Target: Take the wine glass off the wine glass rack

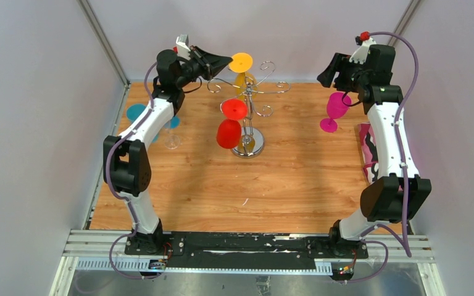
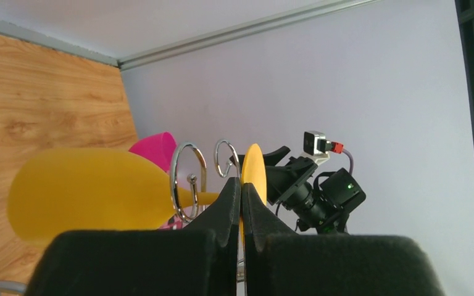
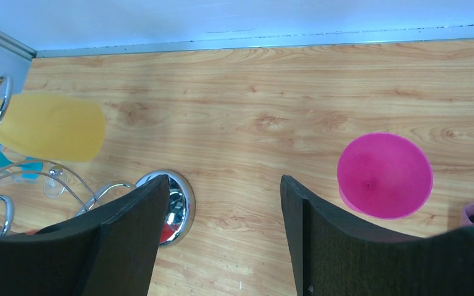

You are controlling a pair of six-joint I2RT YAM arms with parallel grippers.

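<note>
The left hand (image 2: pixel 241 188) is pressed together, its tips right at the thin rim of the yellow wine glass's (image 2: pixel 86 191) foot. I cannot tell whether that rim is actually nipped between them. The glass hangs from the wine glass rack (image 1: pixel 249 147) just beyond those tips, its bowl off to the hand's left.

A hold on so thin an edge looks slight to me. The glass could slip out and fall onto the desk (image 1: pixel 284 185), or onto the red glass (image 1: pixel 229 133) hanging lower. A pull across the curled wire could snag the stem and tip the slender rack.

The right hand (image 3: pixel 223 182) is spread and holds nothing, with a pink glass (image 3: pixel 384 176) below to its right. It is well apart from the rack, so nothing steadies it.

No brand, label or writing can be read.
</note>
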